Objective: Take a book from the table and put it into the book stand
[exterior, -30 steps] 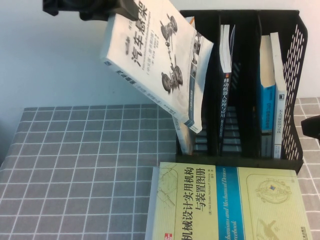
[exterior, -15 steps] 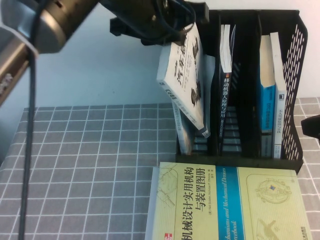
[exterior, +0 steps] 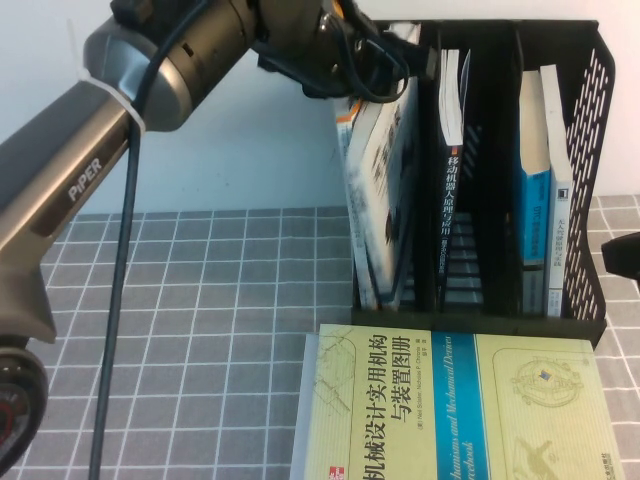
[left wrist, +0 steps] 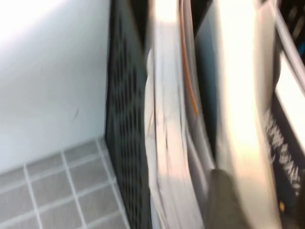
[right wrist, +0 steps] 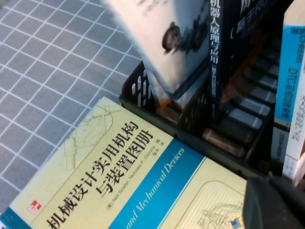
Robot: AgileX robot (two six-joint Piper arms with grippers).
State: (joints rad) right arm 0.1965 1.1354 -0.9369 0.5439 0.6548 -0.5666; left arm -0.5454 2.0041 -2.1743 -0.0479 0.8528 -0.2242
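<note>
The white book [exterior: 385,170] stands almost upright in the leftmost slot of the black book stand [exterior: 590,130], its lower end down among other volumes. My left gripper [exterior: 383,62] is opening at the book's top edge, at the stand's top left. In the left wrist view the book's pale edge [left wrist: 238,95] runs past a dark finger [left wrist: 221,200], beside the stand's mesh wall [left wrist: 123,119]. In the right wrist view the book's lower corner [right wrist: 167,38] sits in the stand [right wrist: 228,143]. My right gripper [exterior: 622,255] hangs well above the table at the stand's right side, empty.
A yellow-green book with a blue band [exterior: 450,410] lies flat on the grey gridded table [exterior: 200,300] in front of the stand. The stand's middle and right slots hold other books [exterior: 535,190]. A plain wall rises behind.
My left arm has swung the white book from a tilt to nearly upright and lowered it deeper into the leftmost slot. The right gripper has not moved.
</note>
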